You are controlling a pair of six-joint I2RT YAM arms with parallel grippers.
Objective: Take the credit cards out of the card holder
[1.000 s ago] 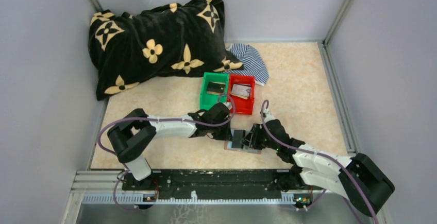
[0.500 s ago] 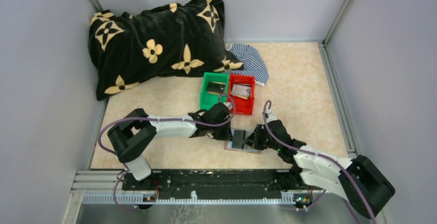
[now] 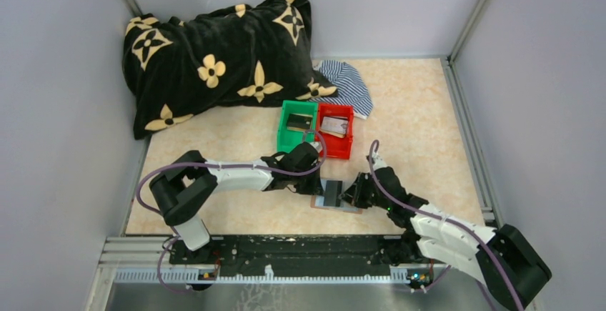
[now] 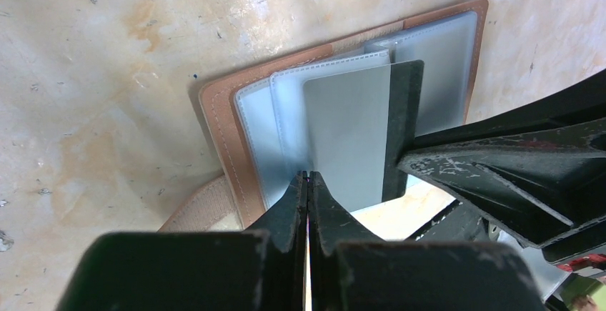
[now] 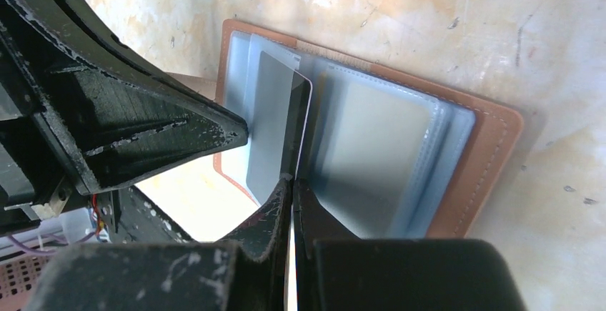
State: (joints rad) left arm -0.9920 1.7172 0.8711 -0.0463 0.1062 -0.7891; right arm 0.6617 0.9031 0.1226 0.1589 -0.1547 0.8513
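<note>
The card holder (image 3: 319, 204) lies open on the table between both arms, its brown rim (image 4: 218, 132) framing blue-grey clear sleeves (image 5: 386, 154). One grey credit card (image 5: 275, 125) with a dark stripe (image 4: 404, 121) stands tilted up out of a sleeve. My right gripper (image 5: 291, 180) is shut on that card's right edge and sits at the holder's right side (image 3: 350, 195). My left gripper (image 4: 308, 176) is shut, tips pressed on a sleeve at the holder's left half (image 3: 316, 182). Whether it pinches the sleeve cannot be told.
A green bin (image 3: 284, 136) and a red bin (image 3: 343, 150) stand side by side just beyond the holder, each with a card inside. Further back lie a black flower-patterned pillow (image 3: 221, 53) and a striped cloth (image 3: 346, 86). Grey walls enclose the table.
My right gripper has gone from open to shut on the raised card, and its arm has shifted slightly. The left arm has stayed still.
</note>
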